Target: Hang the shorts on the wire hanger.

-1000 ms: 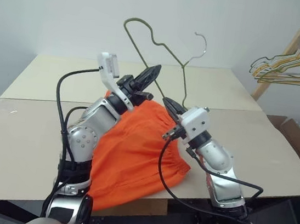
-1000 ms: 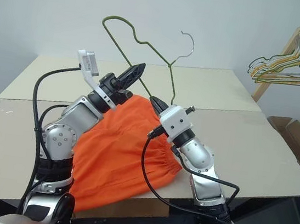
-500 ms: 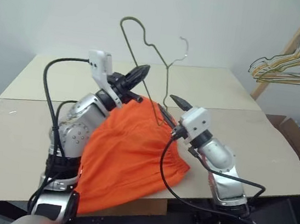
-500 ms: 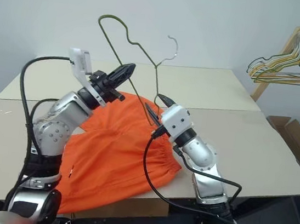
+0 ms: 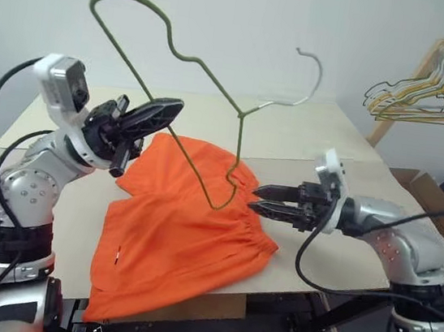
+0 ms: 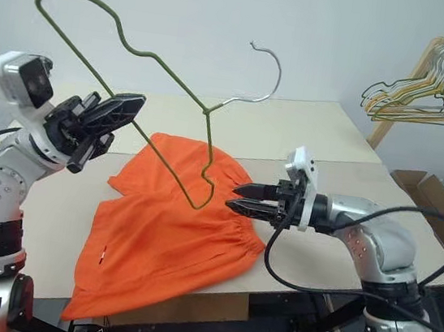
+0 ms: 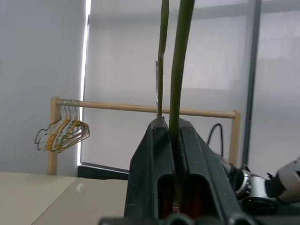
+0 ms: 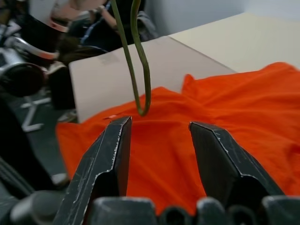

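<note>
Wire hanger (image 5: 211, 124) clamped aloft in raised left tool (image 5: 163, 113), right tool (image 5: 260, 200) level, parted, empty

- The left gripper (image 5: 166, 111), raised over the left side of the table (image 5: 383, 183), is clamped on the wire of the hanger (image 5: 189, 56).
- The hanger stands tilted in the air, its wide end high at the left, its hook (image 5: 309, 79) curling to the right, and its narrow lower corner dipping just above the shorts (image 5: 184, 239).
- The orange shorts lie spread flat on the table, one hem draped over the near edge.
- The right gripper (image 5: 256, 200) points left, level, its fingers slightly parted, holding nothing, tips just over the shorts' gathered waistband.
- A wooden rack (image 5: 409, 83) with more hangers (image 5: 415, 101) stands at the far right.
</note>
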